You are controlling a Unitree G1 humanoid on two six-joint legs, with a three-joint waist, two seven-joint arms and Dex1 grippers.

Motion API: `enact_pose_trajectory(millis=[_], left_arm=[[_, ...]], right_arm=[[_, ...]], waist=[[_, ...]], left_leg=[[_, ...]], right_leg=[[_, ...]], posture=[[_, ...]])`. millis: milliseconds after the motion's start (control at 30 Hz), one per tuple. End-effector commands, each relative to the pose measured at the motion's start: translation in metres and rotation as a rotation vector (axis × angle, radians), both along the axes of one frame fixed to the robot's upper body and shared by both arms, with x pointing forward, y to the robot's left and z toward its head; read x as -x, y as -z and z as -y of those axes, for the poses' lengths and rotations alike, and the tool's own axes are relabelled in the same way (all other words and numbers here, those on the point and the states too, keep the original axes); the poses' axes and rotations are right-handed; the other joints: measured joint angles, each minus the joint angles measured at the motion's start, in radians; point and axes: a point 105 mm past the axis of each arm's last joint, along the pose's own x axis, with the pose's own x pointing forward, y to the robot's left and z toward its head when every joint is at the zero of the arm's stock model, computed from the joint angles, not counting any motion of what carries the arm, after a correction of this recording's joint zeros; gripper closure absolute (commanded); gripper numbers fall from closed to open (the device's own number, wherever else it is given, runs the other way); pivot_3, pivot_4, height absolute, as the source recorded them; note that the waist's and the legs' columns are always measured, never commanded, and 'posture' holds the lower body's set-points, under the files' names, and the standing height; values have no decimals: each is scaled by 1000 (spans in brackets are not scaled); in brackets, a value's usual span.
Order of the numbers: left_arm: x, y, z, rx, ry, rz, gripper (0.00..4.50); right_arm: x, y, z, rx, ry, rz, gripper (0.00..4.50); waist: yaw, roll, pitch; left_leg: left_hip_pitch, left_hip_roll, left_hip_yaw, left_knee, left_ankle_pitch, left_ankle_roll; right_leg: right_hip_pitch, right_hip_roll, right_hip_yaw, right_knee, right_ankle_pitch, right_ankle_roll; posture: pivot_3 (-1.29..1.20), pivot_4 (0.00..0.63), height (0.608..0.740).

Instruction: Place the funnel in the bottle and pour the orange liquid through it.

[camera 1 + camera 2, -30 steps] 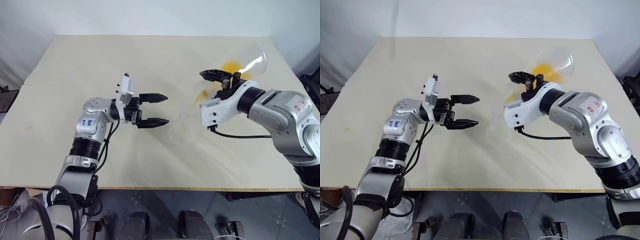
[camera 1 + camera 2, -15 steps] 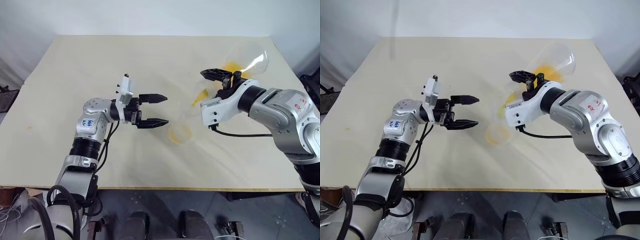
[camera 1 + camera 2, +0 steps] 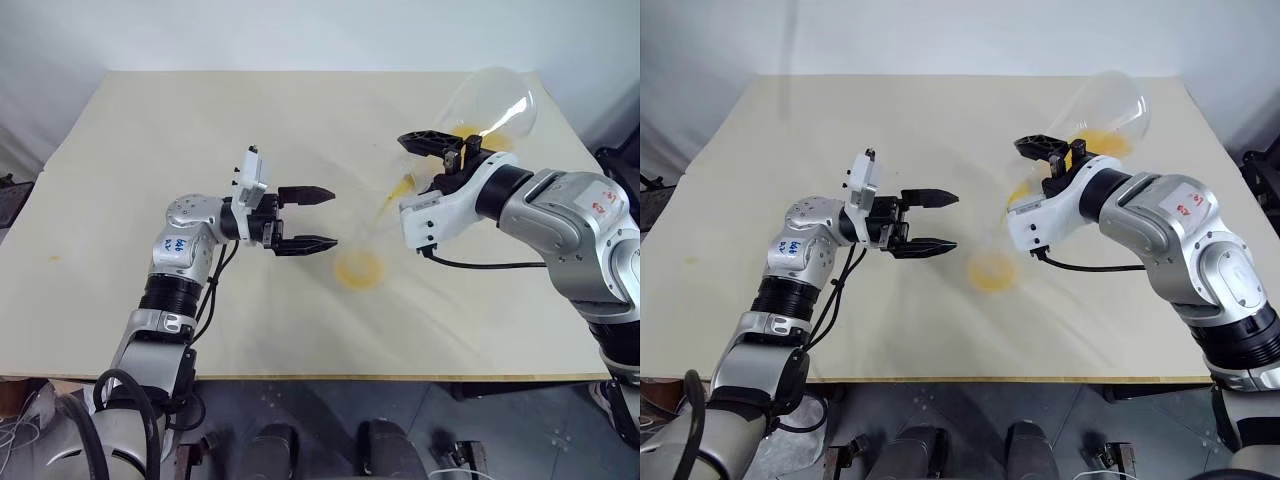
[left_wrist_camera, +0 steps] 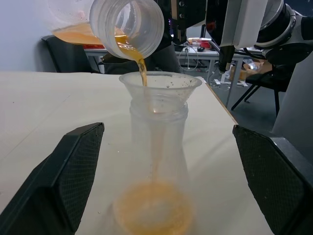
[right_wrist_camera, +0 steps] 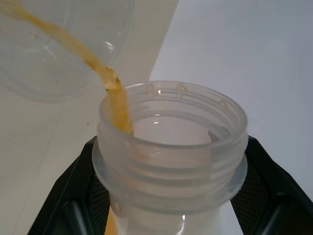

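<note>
Pale table (image 3: 180, 120), with the bottle (image 4: 157, 161) standing upright near its middle, between the two arms. Right gripper (image 3: 440, 160) clamped on the neck of a tilted conical flask (image 3: 490, 105), mouth just above the funnel (image 4: 160, 88) seated in the bottle's neck. Left gripper (image 3: 318, 218) level just beside the bottle, fingers spread wide, touching nothing; thin stream of orange liquid (image 4: 142, 73) falling through the funnel, pooled at the bottle's base.
</note>
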Motion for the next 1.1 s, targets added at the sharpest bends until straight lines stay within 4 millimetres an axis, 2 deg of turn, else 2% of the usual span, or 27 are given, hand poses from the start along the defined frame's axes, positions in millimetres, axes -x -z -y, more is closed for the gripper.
enact_pose_trajectory(millis=[33, 733, 1100], left_arm=[[0, -12, 0, 3, 1, 48, 0], [0, -11, -1, 0, -6, 43, 0], [3, -4, 1, -3, -7, 31, 0]], right_arm=[[6, -21, 1, -8, -6, 91, 1778], [4, -18, -3, 19, -25, 99, 1778], [3, -17, -4, 19, -28, 105, 1778]], waist=[[-3, 0, 0], [-4, 0, 0], [-4, 0, 0]], left_leg=[[0, 0, 0, 0, 0, 0], [0, 0, 0, 0, 0, 0], [0, 0, 0, 0, 0, 0]], right_leg=[[0, 0, 0, 0, 0, 0], [-2, 0, 0, 2, 0, 0], [-2, 0, 0, 2, 0, 0]], posture=[[0, 150, 740], [0, 150, 740], [0, 150, 740]])
